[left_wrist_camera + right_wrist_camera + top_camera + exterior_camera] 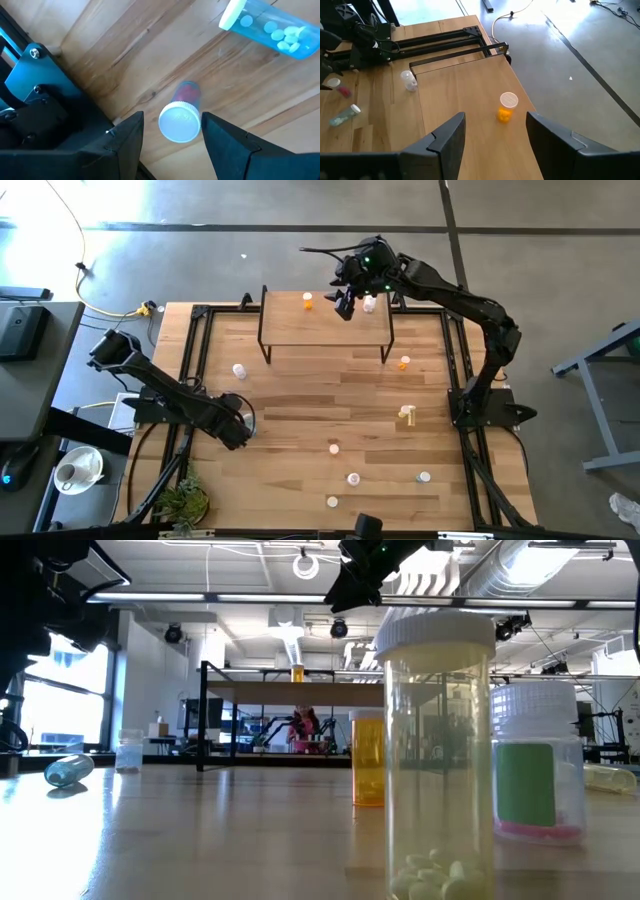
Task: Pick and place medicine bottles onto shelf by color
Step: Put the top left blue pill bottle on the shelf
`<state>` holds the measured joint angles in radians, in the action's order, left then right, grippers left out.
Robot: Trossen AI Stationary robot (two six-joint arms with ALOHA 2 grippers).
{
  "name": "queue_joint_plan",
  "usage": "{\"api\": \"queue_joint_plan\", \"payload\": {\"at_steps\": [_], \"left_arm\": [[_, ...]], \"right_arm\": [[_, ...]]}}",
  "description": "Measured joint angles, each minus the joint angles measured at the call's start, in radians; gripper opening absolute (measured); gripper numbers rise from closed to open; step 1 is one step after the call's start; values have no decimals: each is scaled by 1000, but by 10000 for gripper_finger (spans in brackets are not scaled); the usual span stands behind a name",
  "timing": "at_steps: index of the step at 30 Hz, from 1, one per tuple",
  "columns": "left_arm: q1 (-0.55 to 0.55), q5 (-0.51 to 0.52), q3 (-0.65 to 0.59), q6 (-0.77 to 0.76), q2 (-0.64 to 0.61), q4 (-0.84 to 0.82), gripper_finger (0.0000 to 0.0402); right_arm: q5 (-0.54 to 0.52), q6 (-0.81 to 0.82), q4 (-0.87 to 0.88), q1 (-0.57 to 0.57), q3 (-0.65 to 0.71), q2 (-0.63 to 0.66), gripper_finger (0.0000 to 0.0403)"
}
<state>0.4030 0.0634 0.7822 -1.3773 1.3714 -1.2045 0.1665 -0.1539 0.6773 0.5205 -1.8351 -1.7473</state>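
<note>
Showing a green label, writing possibly unreadable.

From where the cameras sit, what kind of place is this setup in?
Probably a robotics lab or workshop: a wooden table on a black frame carries two robot arms, the floor is bare concrete with loose cables, and the low view shows exposed ceiling ducts and more equipment behind.

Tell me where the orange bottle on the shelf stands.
In the high view the orange bottle stands upright on the shelf, near its far edge a little left of its middle, left of the right hand hovering over the shelf.
</note>
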Motion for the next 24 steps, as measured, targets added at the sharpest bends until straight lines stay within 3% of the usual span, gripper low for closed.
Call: {"api": "queue_joint_plan", "payload": {"at_steps": [24], "left_arm": [[12,18,0,26,10,0,108]], "right_arm": [[-6,1,0,0,0,0,200]]}}
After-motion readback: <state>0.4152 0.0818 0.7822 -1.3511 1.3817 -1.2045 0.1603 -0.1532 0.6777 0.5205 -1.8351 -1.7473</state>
